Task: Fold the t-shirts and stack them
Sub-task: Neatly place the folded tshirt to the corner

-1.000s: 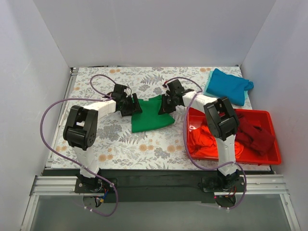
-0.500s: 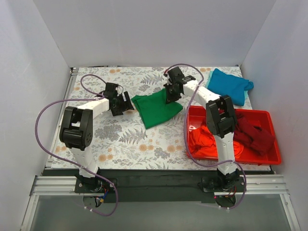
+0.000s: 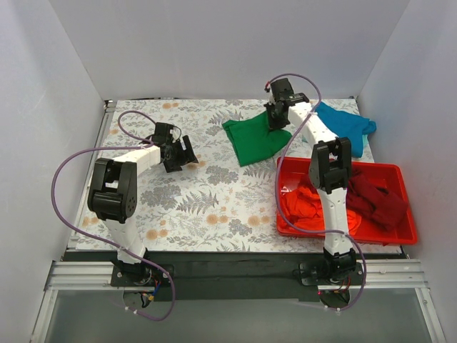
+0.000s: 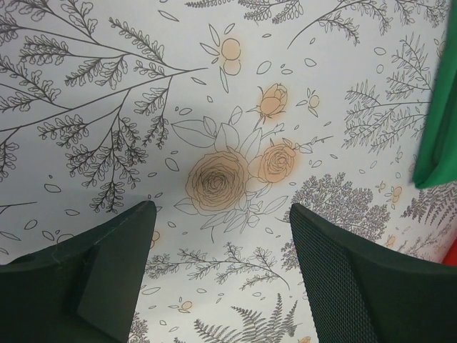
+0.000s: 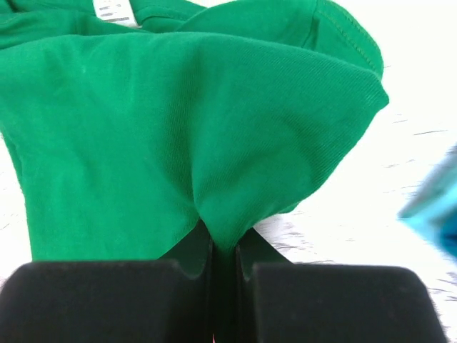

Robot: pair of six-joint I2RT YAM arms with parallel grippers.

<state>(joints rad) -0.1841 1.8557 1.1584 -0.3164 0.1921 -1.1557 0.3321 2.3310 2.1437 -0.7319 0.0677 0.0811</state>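
Note:
The folded bright green t-shirt [image 3: 251, 140] lies on the floral cloth at the back centre, beside the folded teal blue t-shirt [image 3: 341, 127]. My right gripper [image 3: 274, 120] is shut on the green shirt's right edge; in the right wrist view the green fabric [image 5: 178, 136] is pinched between the jaws [image 5: 223, 254]. My left gripper [image 3: 187, 155] is open and empty over the bare cloth at the left, its fingers [image 4: 360, 286] wide apart. The green shirt's edge [image 4: 439, 136] shows at the right of the left wrist view. The orange-red t-shirt [image 3: 303, 207] and dark maroon t-shirt [image 3: 375, 199] lie crumpled in the tray.
A red plastic tray [image 3: 407, 232] stands at the front right. White walls close in the back and both sides. The floral cloth [image 3: 200, 207] covers the table. Purple cables loop from both arms.
My right gripper has dragged the green t-shirt back and to the right, toward the teal shirt. My left gripper has drawn back a little to the left, now open a little wider.

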